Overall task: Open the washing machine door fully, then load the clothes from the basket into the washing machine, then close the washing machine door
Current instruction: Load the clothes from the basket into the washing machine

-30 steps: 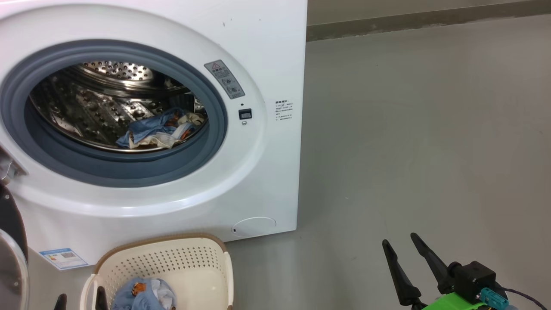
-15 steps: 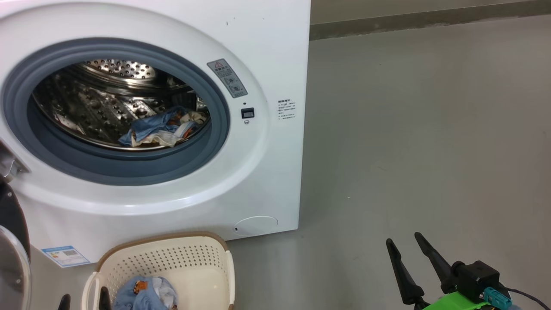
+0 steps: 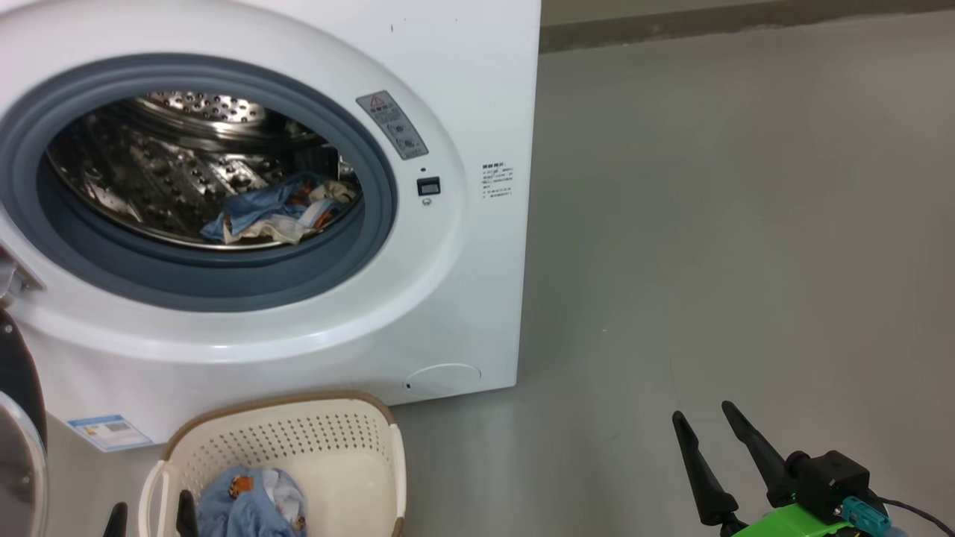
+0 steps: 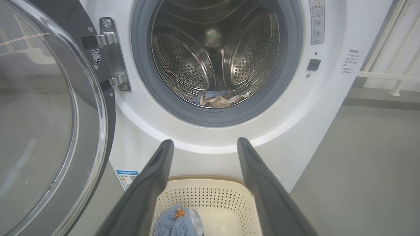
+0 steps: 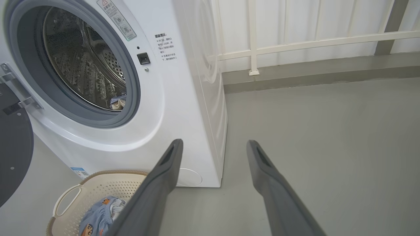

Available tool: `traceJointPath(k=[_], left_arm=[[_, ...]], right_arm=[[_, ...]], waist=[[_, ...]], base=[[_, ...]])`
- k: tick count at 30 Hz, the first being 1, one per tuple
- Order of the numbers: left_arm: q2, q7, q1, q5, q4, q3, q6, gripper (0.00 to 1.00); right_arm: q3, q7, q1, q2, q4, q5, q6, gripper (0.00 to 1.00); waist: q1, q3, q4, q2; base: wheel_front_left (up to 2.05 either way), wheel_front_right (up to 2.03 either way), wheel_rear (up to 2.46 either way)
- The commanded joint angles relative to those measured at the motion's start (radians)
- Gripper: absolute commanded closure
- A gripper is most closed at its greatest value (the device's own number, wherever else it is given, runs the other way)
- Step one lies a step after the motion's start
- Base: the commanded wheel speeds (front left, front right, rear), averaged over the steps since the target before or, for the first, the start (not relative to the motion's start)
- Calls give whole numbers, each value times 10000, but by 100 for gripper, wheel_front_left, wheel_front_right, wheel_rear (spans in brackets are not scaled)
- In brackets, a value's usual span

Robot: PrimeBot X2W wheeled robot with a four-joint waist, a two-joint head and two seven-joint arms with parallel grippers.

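The white washing machine (image 3: 462, 74) stands with its round door (image 4: 49, 114) swung wide open to the left on its metal hinge (image 4: 111, 55). Blue and cream clothes (image 3: 276, 212) lie at the bottom of the steel drum. The cream basket (image 3: 336, 440) sits on the floor before the machine, with more blue printed clothes (image 3: 250, 503) in it. My left gripper (image 4: 205, 141) hovers open and empty above the basket's near side. My right gripper (image 3: 703, 412) is open and empty over bare floor, right of the machine.
Grey floor (image 3: 746, 224) stretches to the right of the machine. A white railing (image 5: 295, 42) and a wall with a grey base strip run behind it. The open door's edge (image 3: 19, 447) juts out left of the basket.
The head camera has tipped down a little, so the machine sits slightly higher in view. Both grippers stay open and hardly move; the clothes lie as before.
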Motion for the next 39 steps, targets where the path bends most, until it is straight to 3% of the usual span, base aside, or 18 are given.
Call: traceJointPath(k=[1, 18, 30, 39], left_arm=[[21, -53, -512, 37, -246, 324, -23, 0], [20, -53, -3156, 33, 1035, 205, -630, 0], [294, -53, -5886, 45, 4290, 453, -1015, 0], [915, -53, -7964, 161, 6859, 349, -1167, 0]], right_arm=[[163, -49, -238, -44, -276, -34, 16, 0], [-80, -49, -1014, 63, -730, -228, 16, 0], [-208, -49, -1594, 35, -1091, -464, 16, 0], [-297, -49, -1991, 123, -1587, -589, 16, 0]], waist=[[0, 158, 44, 0], [0, 3000, 379, 0], [0, 4777, 353, 0], [0, 6250, 186, 0]], base=[[0, 0, 0], [0, 0, 0], [0, 0, 0], [0, 0, 0]])
